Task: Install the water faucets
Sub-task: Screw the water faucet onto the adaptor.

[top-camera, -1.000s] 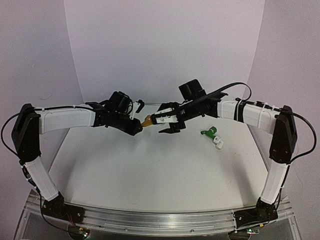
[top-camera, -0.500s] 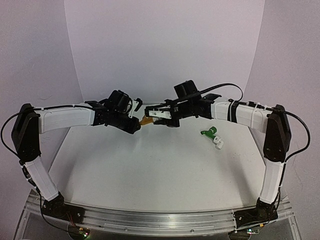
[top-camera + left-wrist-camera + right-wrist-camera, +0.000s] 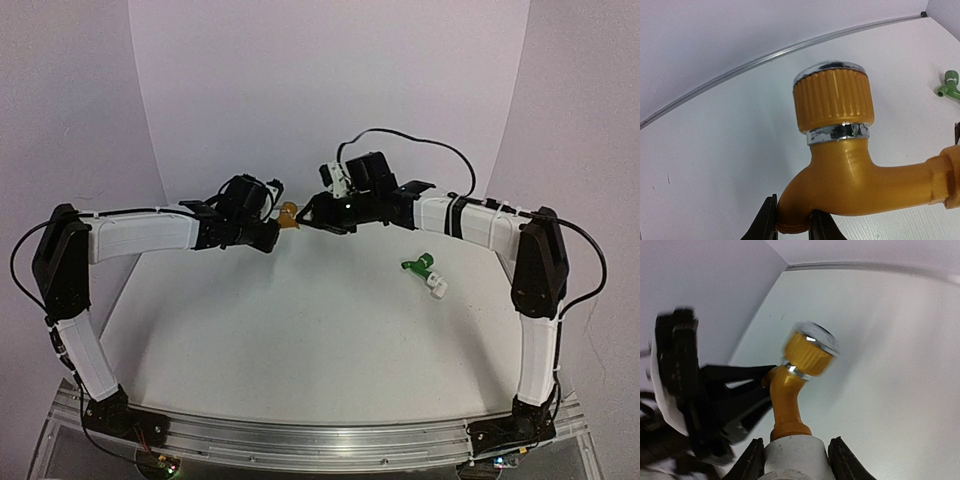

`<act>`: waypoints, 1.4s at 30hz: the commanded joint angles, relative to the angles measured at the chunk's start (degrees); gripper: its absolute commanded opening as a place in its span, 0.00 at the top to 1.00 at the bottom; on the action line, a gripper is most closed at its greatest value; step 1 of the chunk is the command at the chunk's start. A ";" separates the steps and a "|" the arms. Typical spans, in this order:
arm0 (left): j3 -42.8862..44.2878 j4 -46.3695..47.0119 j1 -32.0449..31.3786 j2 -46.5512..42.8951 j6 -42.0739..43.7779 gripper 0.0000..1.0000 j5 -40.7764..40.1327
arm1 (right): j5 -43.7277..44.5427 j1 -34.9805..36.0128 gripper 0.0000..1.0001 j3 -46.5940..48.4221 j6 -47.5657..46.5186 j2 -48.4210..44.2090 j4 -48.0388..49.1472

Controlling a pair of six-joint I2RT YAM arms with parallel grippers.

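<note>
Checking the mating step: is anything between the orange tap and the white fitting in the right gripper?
Nothing visible does. The orange tap, pinched at its spout by the left gripper, meets the white fitting end-on; the right gripper holds that fitting, and the right wrist view shows nothing between them.

- Orange faucet [image 3: 289,215] [image 3: 840,165] [image 3: 800,370]: orange-yellow plastic with a ribbed round knob, a shiny cap, a chrome ring under the knob and a short curved spout.
- It hangs in mid-air near the back centre, clear of the table [image 3: 300,340].
- Its spout tip is pinched by the left gripper [image 3: 792,222]. In the left wrist view the knob points up and the body runs off to the right.
- Its far end sits in a white fitting [image 3: 797,452], which the right gripper [image 3: 797,467] clamps.
- Green faucet [image 3: 418,265] [image 3: 950,86]: lies on its side on the table, right of centre, well apart from the orange one.
- A second fitting [image 3: 437,288], also white, touches its near end.
</note>
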 commanded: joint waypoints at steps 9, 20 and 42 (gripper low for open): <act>-0.14 7.63 -0.09 -2.06 -5.14 1.00 -7.12 | -7.13 -3.79 0.57 -1.42 44.40 0.02 18.52; -1.96 4.39 1.22 -2.91 -4.85 1.00 -1.27 | -4.23 -5.38 0.02 -1.99 -5.08 -8.76 0.90; 3.62 -5.04 3.45 -1.26 -8.23 1.00 14.62 | 9.29 -0.97 0.02 10.42 -41.43 -8.13 -25.00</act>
